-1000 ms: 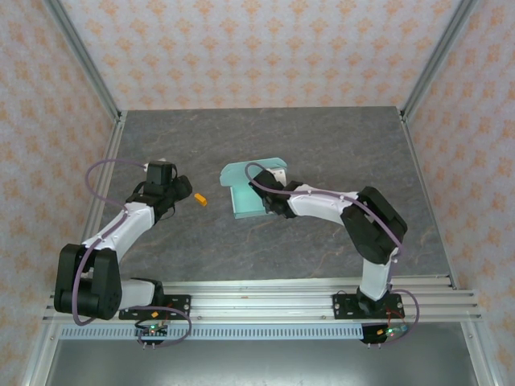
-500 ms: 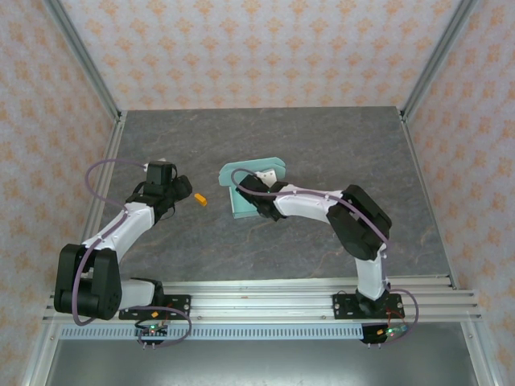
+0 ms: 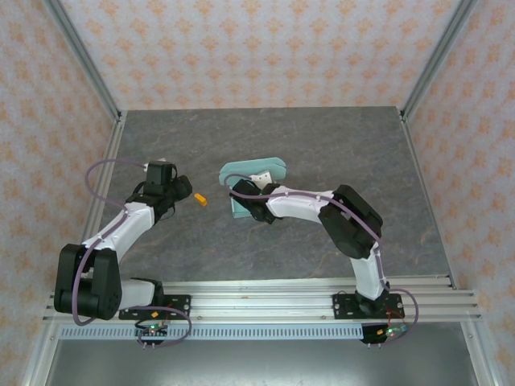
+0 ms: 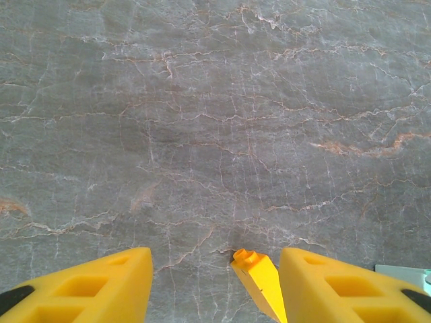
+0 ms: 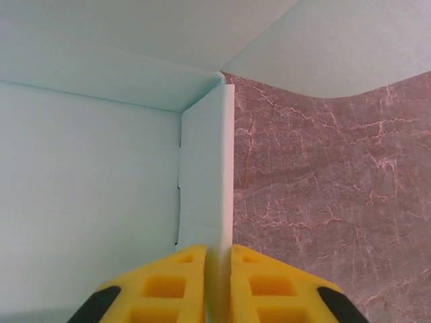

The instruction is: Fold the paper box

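Observation:
The paper box (image 3: 256, 170) is pale mint card near the table's middle, partly folded, with a rounded flap raised at its far side. My right gripper (image 3: 249, 206) reaches in from the right and covers much of the box's floor. In the right wrist view the right gripper (image 5: 219, 269) is shut on an upright side wall of the paper box (image 5: 87, 182), one finger inside and one outside. My left gripper (image 3: 191, 195) hovers to the box's left, apart from it. In its own view the left gripper (image 4: 215, 289) stands open over bare table, and a corner of the paper box (image 4: 407, 272) shows at bottom right.
A small yellow wedge with a knobbed tip (image 4: 257, 277) sits just inside the left gripper's right finger. The grey marbled table (image 3: 322, 137) is bordered by metal posts and patterned walls. A rail (image 3: 265, 301) with both arm bases runs along the near edge.
My right arm has swung left, pushing further over the box. The box's visible floor has narrowed and the rounded far flap is practically unchanged. The left arm has stayed still.

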You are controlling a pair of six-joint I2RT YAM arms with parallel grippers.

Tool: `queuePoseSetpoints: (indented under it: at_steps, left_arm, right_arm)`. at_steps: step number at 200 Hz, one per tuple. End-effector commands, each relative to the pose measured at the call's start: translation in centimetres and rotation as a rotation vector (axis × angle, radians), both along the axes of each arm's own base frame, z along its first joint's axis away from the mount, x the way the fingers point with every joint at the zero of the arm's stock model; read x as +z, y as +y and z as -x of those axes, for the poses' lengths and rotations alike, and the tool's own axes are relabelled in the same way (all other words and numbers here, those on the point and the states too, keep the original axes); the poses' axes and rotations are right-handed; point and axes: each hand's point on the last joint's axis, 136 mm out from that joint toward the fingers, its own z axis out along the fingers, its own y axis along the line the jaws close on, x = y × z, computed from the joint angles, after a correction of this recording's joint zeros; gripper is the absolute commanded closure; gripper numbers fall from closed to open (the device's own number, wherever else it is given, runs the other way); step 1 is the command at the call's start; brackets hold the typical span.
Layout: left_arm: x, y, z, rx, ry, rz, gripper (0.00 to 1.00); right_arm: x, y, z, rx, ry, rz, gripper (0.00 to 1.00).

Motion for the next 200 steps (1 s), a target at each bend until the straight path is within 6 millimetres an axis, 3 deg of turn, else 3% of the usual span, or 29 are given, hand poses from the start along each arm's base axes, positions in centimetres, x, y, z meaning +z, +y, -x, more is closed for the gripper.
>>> queuePoseSetpoints:
  at_steps: [1,46,100,150,200]
  left_arm:
    - [0.0,0.0,0.2,-0.007,-0.003,-0.018,0.47]
    - [-0.8,-0.1,1.1,-0.004,0.028,-0.015,0.47]
    - [-3.3,-0.7,3.0,-0.007,0.102,-0.035,0.45]
    - [-3.7,-4.6,1.2,-0.090,0.081,0.019,0.38]
    - [-4.2,-5.4,-0.8,-0.098,0.094,0.008,0.37]
  right_arm:
    - [0.7,0.0,1.0,0.032,0.046,0.002,0.81]
    - [3.6,1.8,0.3,0.048,-0.004,-0.127,0.71]
    - [6.7,2.7,0.3,0.076,-0.050,-0.227,0.61]
    - [8.5,2.7,0.6,0.106,-0.077,-0.273,0.60]
    - [8.2,2.4,0.8,0.113,-0.076,-0.265,0.60]
